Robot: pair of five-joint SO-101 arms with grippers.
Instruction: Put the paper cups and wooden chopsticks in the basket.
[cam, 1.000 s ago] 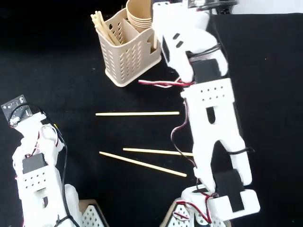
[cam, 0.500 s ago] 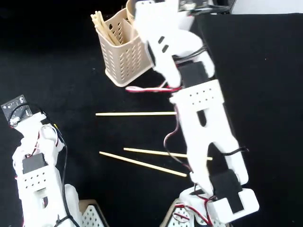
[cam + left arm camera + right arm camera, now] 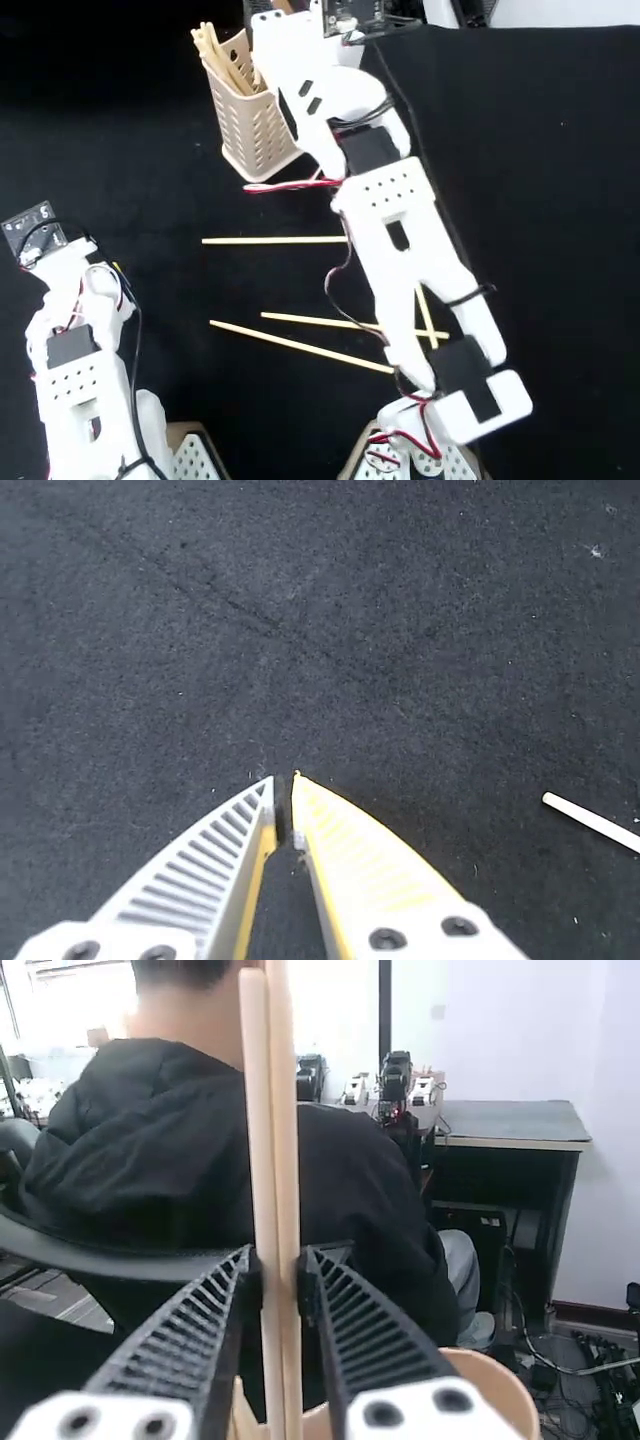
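Observation:
The beige slotted basket (image 3: 248, 125) stands at the table's back left, with several wooden chopsticks (image 3: 213, 48) sticking up out of it. The right arm (image 3: 395, 240) stretches over the basket. Its gripper (image 3: 275, 1260) is shut on an upright pair of chopsticks (image 3: 268, 1140), above a paper cup's rim (image 3: 492, 1378). Three chopsticks lie on the black cloth: one (image 3: 272, 240) mid-table, two (image 3: 315, 321) (image 3: 300, 347) nearer the front. Another chopstick (image 3: 427, 318) pokes out beside the right arm. My left gripper (image 3: 283, 780) is shut and empty over bare cloth, with a chopstick end (image 3: 592, 823) nearby.
The left arm (image 3: 75, 360) rests at the front left of the table. The right arm's base (image 3: 455, 415) sits at the front middle. Black cloth covers the whole table, with open room on the right. A seated person in a dark hoodie (image 3: 200, 1160) is behind the table.
The right arm has swung left across the back of the table. It now covers the basket's cup side. The left arm has not moved.

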